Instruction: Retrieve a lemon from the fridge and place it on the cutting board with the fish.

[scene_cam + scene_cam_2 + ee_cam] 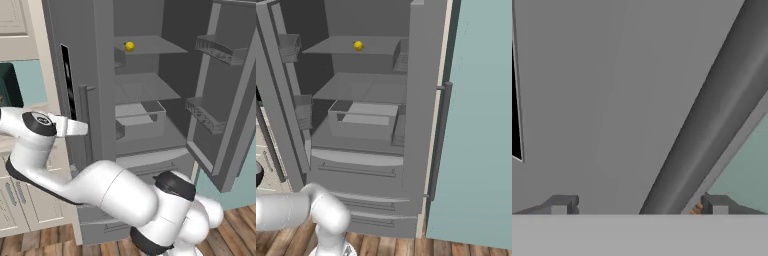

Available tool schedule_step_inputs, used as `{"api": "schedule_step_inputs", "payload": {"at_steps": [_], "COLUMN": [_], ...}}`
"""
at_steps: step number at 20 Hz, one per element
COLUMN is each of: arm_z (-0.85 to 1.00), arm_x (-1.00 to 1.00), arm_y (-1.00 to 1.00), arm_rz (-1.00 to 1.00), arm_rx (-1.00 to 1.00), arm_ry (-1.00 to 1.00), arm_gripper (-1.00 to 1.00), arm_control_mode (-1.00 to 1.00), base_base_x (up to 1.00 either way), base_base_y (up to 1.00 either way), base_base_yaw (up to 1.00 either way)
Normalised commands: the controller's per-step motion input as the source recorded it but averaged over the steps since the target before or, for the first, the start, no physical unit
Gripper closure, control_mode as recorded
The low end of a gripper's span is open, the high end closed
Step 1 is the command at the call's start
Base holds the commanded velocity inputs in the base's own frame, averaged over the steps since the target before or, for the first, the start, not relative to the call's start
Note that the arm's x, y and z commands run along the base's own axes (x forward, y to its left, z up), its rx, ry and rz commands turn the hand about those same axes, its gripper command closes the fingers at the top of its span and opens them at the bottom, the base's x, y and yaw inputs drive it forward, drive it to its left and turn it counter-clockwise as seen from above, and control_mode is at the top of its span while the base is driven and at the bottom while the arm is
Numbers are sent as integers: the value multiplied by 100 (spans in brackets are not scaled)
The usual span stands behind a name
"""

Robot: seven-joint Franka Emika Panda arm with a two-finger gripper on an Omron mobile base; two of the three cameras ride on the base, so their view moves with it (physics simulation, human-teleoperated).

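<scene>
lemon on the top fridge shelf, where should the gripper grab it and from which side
Grip the lemon across its middle, coming straight in from the fridge's open front. It is small and round, sits alone on the flat top shelf, and the open front leaves room for a level approach.

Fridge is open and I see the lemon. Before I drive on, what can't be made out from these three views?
- Round dark wooden cutting board and fish: outside all three frames.
- Gripper: hand view shows the dark fingertips apart around the grey bar handle; touching or not, cannot tell.
- Small yellow lemon: too small in the base views to judge its surface.
- Tall grey fridge: the open right door's top and far edge are cut off in the left base view.
</scene>
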Motion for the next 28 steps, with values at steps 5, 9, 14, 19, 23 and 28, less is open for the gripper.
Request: {"api": "schedule_step_inputs", "payload": {"at_steps": [5,9,14,19,23,28], "arm_z": [-6,0,21,23,26,-1], "arm_x": [-80,-100,-100,-98,-23,91], "arm_y": [-44,-100,-100,-100,-92,-73], "arm_rz": [-6,0,17,30,22,20], "arm_rx": [0,9,22,38,57,65], "arm_ry": [4,0,0,0,0,10], "arm_gripper": [-100,-100,-100,-100,-100,-100], "arm_control_mode": [-100,-100,-100,-100,-100,-100], "base_base_x": [0,0,0,0,0,0], "base_base_y": [0,0,0,0,0,0], "base_base_yaw": [0,0,0,0,0,0]}}
